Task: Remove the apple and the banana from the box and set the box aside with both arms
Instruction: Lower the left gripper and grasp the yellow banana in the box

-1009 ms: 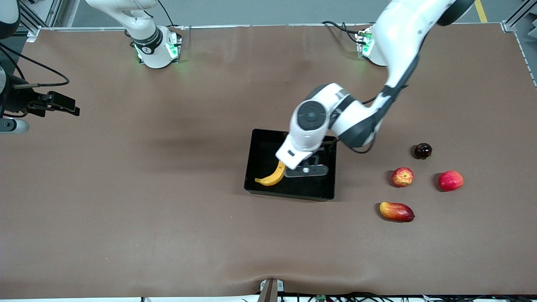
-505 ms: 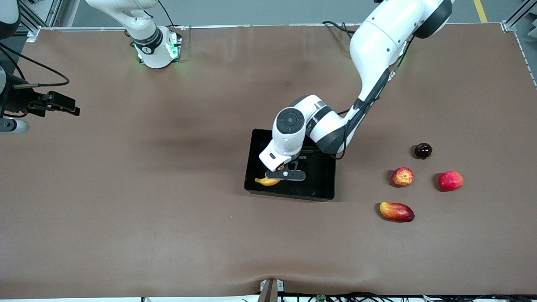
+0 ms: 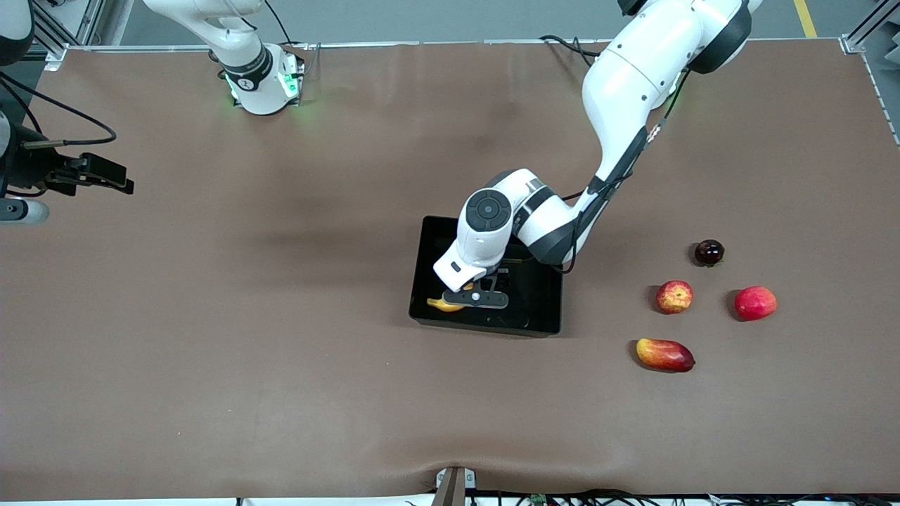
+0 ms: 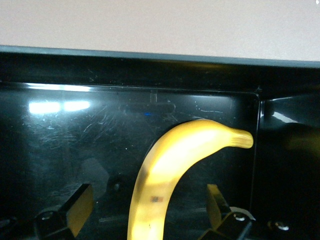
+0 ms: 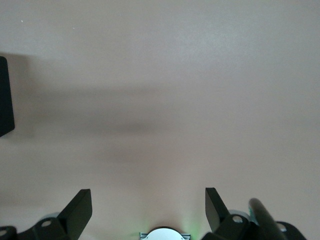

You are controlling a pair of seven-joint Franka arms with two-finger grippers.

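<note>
Banana [image 3: 439,304] lies in box [image 3: 541,309], frame centre. Left gripper [image 3: 472,298] is lowered over it, fingers [image 4: 75,210] spread, nothing gripped. Right gripper [image 5: 145,212] waits open. Banana judged light, smooth, bruisable; mid-body grasp advised.

Mostly just brown table [image 5: 165,75] filling the frame. The right gripper [image 5: 148,207] sits along the bottom edge, its two dark fingertips [image 5: 80,205] spread wide apart with nothing between them (only bare tabletop and a soft shadow band across the middle). A black corner of the box [image 5: 4,97] pokes in at the left edge. A bit of white and green shows at bottom center.
</note>
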